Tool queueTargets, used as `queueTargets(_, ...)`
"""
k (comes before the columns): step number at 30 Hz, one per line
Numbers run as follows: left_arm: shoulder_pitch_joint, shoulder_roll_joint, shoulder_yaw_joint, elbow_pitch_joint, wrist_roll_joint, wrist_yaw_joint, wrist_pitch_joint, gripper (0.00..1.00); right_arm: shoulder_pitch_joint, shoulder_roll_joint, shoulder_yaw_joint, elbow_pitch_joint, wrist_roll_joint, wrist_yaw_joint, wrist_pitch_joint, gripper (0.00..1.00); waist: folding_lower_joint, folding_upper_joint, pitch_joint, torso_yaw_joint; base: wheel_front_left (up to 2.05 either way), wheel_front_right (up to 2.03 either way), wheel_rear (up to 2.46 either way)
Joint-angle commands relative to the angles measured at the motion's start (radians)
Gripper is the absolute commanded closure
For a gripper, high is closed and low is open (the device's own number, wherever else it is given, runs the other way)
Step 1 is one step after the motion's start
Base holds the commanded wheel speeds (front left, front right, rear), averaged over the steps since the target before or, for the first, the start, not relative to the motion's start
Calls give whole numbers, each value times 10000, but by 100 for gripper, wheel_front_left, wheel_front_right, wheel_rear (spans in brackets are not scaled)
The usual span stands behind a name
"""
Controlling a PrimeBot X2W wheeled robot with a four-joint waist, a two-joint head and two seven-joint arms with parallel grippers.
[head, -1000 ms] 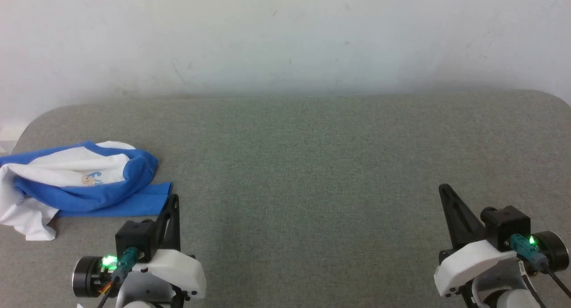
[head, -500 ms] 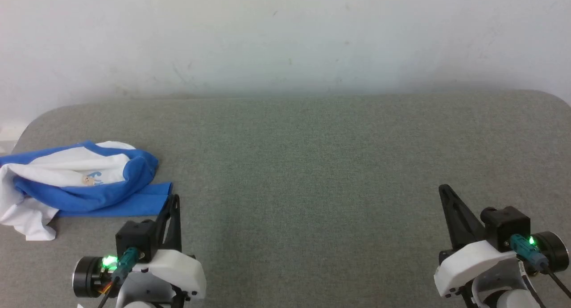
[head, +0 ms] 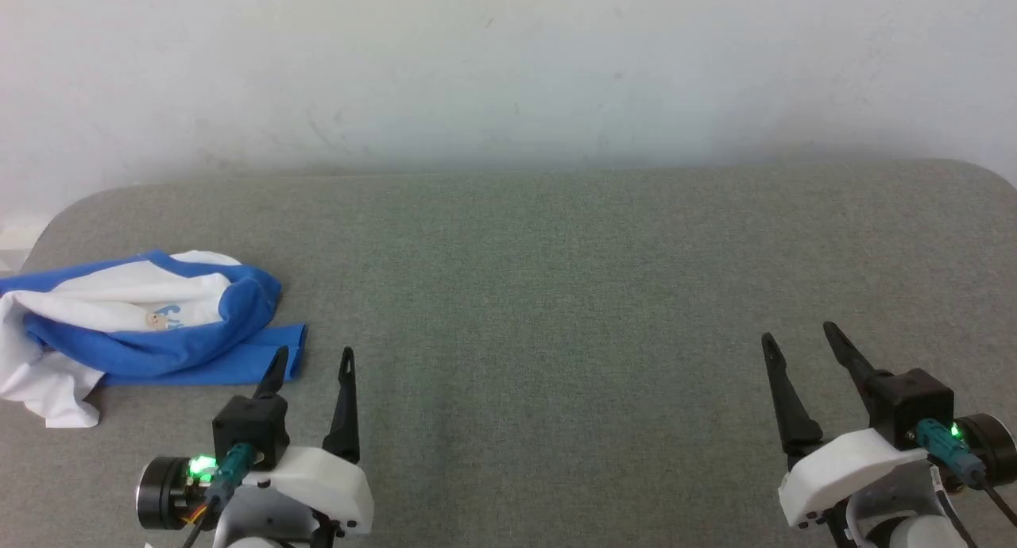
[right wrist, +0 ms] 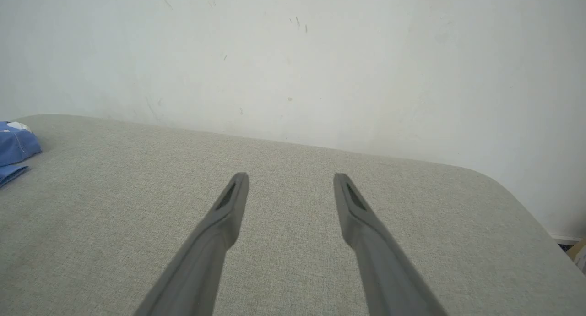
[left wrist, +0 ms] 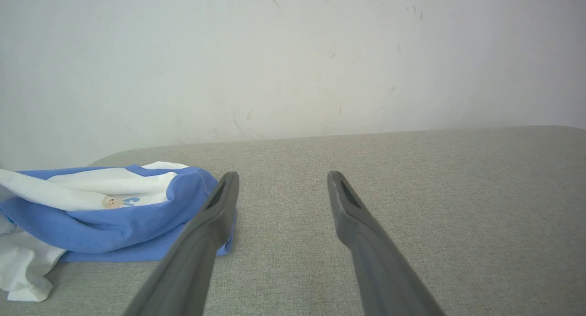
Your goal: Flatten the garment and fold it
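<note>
- Left tool (head: 313,351): low at the near left, fingers pointing toward the wall (head: 508,71). Jaws spread wide, nothing between them.
- Right tool (head: 798,332): low at the near right, fingers leaning slightly left. Jaws spread wide, empty.
- Shirt (head: 143,326): crumpled heap at the left edge of the grey tabletop (head: 556,294). Blue sleeve end lies just beside the left tool's outer fingertip; contact cannot be told. Well apart from the right tool.
</note>
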Motion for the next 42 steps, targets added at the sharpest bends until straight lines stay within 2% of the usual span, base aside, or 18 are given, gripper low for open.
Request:
queueTargets(1,-55,-2,-50,39,-80,72,-80,0,-18,7,-52,25,92,-2,-76,0,0,-1,1,1,0,0,0)
queueTargets(20,-132,-4,-262,172,-209,233,-477,0,59,14,-17,-95,246,-5,-472,0,0,-1,-8,305,0,0,0)
queueTargets(42,-210,-7,-511,265,-317,408,-937,0,105,22,-90,-182,69,-9,-932,0,0,-1,10,1476,0,0,0)
